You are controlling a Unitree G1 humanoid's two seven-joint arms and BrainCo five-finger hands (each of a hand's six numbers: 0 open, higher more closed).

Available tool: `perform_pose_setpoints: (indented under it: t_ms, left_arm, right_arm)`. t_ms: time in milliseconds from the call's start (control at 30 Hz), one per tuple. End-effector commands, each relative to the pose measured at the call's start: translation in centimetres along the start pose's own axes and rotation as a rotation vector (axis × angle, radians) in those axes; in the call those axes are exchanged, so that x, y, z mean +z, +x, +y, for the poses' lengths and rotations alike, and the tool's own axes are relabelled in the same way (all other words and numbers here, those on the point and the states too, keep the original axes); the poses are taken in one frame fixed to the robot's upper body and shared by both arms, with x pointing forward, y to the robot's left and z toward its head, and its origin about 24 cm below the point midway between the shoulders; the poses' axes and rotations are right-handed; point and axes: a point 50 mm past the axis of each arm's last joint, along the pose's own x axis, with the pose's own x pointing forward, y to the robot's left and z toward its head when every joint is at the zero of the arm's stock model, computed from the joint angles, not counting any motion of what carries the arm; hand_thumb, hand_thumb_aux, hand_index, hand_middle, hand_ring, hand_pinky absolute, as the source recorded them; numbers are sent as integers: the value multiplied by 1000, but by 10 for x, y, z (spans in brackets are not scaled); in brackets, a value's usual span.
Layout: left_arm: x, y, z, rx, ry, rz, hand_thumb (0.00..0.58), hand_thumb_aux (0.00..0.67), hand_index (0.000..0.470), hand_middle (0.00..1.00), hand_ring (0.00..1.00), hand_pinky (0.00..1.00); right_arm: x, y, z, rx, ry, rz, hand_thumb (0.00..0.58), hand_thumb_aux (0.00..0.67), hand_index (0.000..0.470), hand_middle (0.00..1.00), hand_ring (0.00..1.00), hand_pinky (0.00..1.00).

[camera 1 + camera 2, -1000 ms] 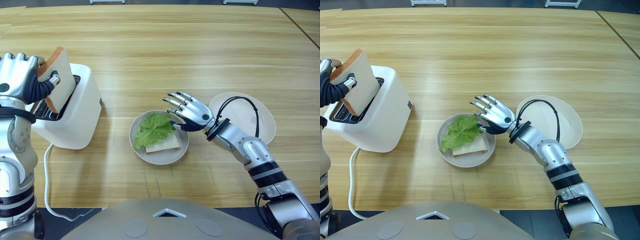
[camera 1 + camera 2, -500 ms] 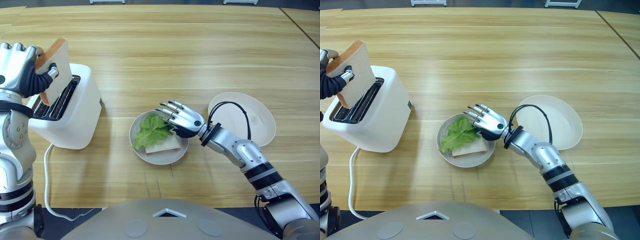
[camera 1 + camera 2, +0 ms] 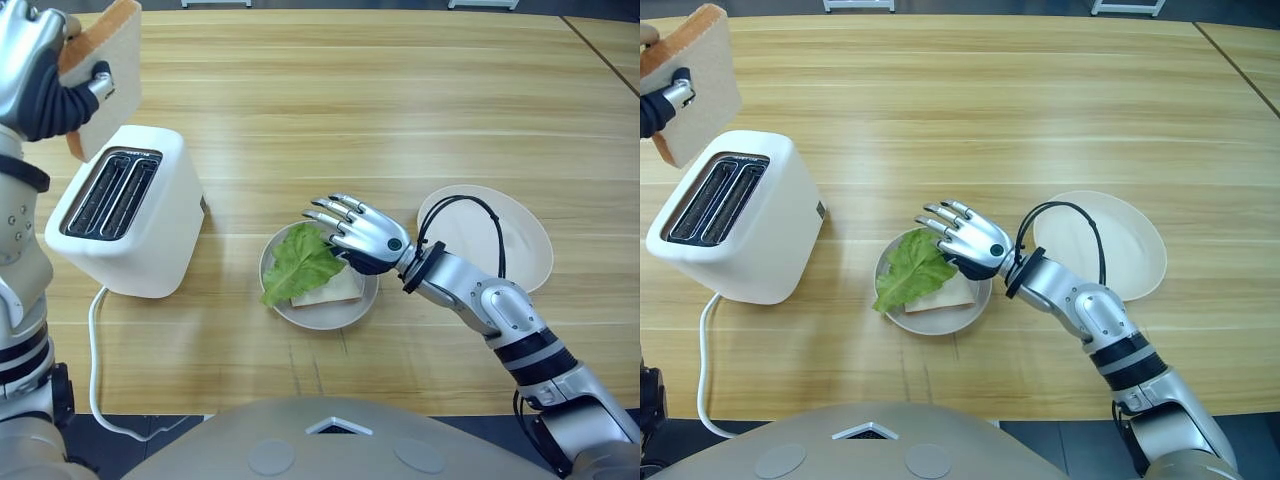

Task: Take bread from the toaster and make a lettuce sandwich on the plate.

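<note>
While left hand (image 3: 35,70) grips bread (image 3: 110,55), right hand (image 3: 365,235) seemingly touches lettuce (image 3: 298,265).

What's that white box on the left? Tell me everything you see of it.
The toaster is a white, rounded box, plastic by the look, standing upright on the wooden table, left of the plate. Two long dark slots in its top are empty. A small dark control sits on its right side; a white cord trails from its base toward the table's near edge. The left hand holds a slice of bread above it, not touching.
</note>
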Motion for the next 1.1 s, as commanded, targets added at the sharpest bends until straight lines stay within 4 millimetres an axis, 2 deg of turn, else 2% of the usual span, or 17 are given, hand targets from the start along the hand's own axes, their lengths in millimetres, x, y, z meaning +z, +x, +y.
perform_pose_setpoints:
  t_ms: [33, 267, 500, 533, 567, 600, 767, 867, 967, 1100]
  left_arm:
    - [9, 4, 1, -13, -6, -43, 580, 670, 470, 1000, 1000, 1000]
    - [14, 1, -6, -44, -53, -60, 580, 670, 470, 1000, 1000, 1000]
    - [28, -2, -17, -82, -132, -122, 580, 670, 470, 1000, 1000, 1000]
    - [30, -3, -18, -88, -132, -129, 580, 670, 470, 1000, 1000, 1000]
    - [33, -4, -20, -99, -149, -142, 580, 670, 470, 1000, 1000, 1000]
    - [35, -4, -21, -102, -151, -149, 580, 670, 470, 1000, 1000, 1000]
    - [48, -7, -29, -131, -155, -204, 580, 670, 470, 1000, 1000, 1000]
    - [64, -10, -35, -156, -209, -259, 580, 670, 470, 1000, 1000, 1000]
    - [88, -15, -43, -227, -379, -354, 580, 670, 470, 1000, 1000, 1000]
    - [118, -22, -64, -399, -590, -486, 580, 670, 470, 1000, 1000, 1000]
  right_arm:
    - [1, -11, 4, 78, 12, -5, 580, 670, 470, 0, 0, 0]
    - [-9, -23, 17, 195, -1, 25, 580, 670, 470, 0, 0, 0]
    - [-10, -22, 18, 200, -18, 32, 580, 670, 470, 0, 0, 0]
    - [-11, -21, 17, 195, -19, 33, 390, 286, 201, 0, 0, 0]
    - [-12, -22, 15, 191, -24, 33, 187, 118, 83, 0, 0, 0]
    - [-12, -22, 13, 176, -22, 35, 0, 0, 0, 0, 0, 0]
    - [-21, -25, -2, 136, -46, 46, 0, 0, 0, 0, 0, 0]
    - [-36, -33, -26, 98, -113, 72, 0, 0, 0, 0, 0, 0]
    - [-47, -50, -50, 58, -160, 99, 0, 0, 0, 0, 0, 0]
    - [-46, -75, -71, 25, -75, 121, 0, 0, 0, 0, 0, 0]
